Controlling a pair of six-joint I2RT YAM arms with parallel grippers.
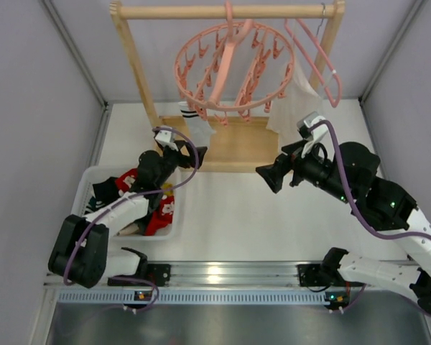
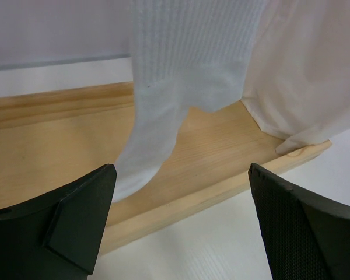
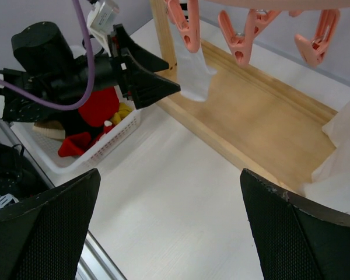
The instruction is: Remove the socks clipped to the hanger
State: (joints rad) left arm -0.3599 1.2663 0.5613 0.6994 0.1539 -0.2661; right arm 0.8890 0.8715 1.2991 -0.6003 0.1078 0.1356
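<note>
One white ribbed sock with black cuff stripes (image 1: 196,123) hung clipped at about 8 o'clock on the round salmon-pink plastic drying ring (image 1: 233,68), its toe drooping over the pale wooden rack base (image 1: 244,147). You had the left jaws spread wide and empty just at 6 o'clock of that toe, not touching it. Your right jaws stood open too, holding nothing, over the white counter (image 1: 230,208) toward 4 o'clock from the ring, below the large white cloth bag (image 1: 294,108). Several loose socks, red (image 1: 161,215) and dark ones among them, lay in the white plastic basket (image 1: 82,190) at 9 o'clock on the counter.
</note>
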